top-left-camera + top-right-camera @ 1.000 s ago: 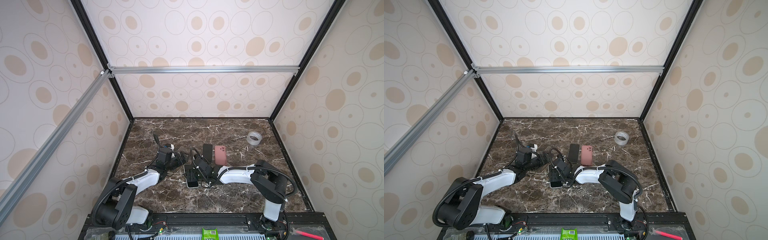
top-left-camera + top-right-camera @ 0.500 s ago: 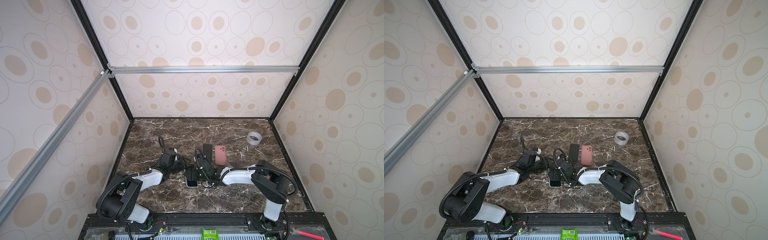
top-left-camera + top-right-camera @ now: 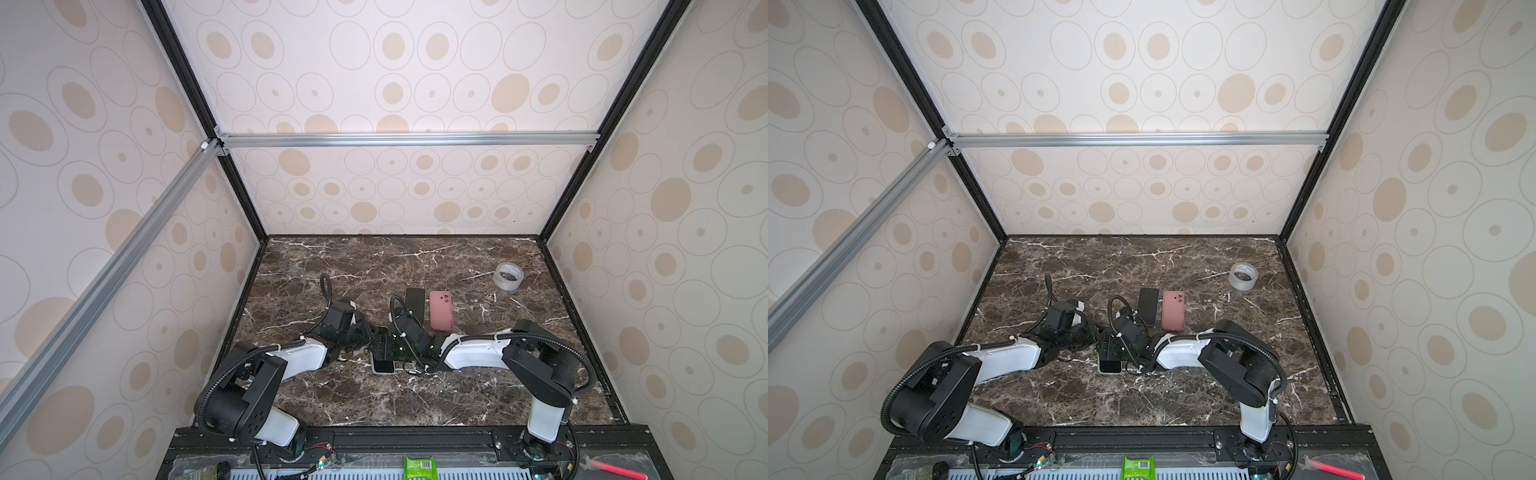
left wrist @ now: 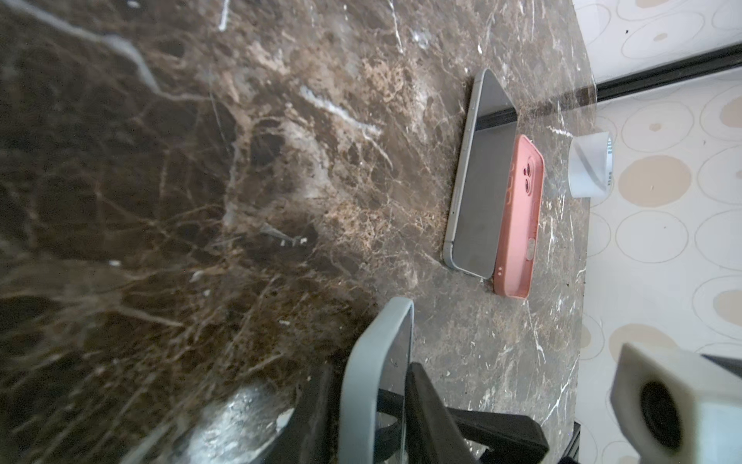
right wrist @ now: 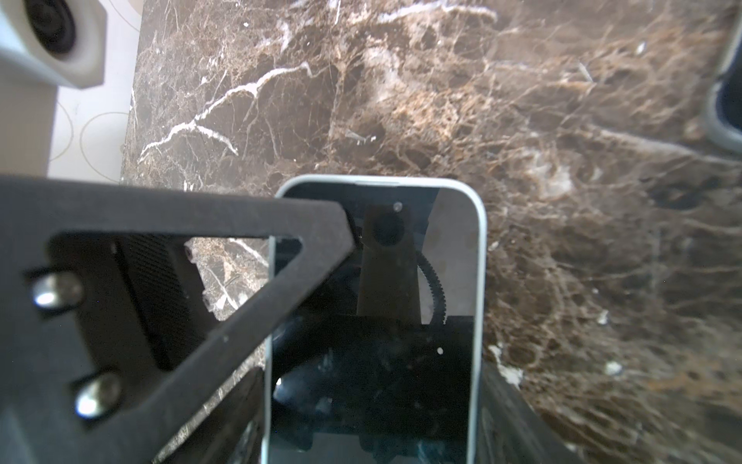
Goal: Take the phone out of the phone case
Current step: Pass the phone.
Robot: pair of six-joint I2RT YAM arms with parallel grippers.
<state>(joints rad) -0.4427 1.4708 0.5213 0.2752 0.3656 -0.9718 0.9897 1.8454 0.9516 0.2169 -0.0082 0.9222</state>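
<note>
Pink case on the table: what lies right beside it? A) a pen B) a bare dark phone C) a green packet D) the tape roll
B: the pink case lies alongside a bare dark phone; the tape roll stands apart, farther back right.

Both top views look from high at the 6 o'clock edge down toward 12, taking in the whole worktop (image 3: 374,266). The left wrist camera (image 5: 60,36) skims low toward 2 o'clock. The right wrist camera (image 4: 678,405) hangs close over the cased phone (image 5: 373,321), which both wrist views share.
</note>
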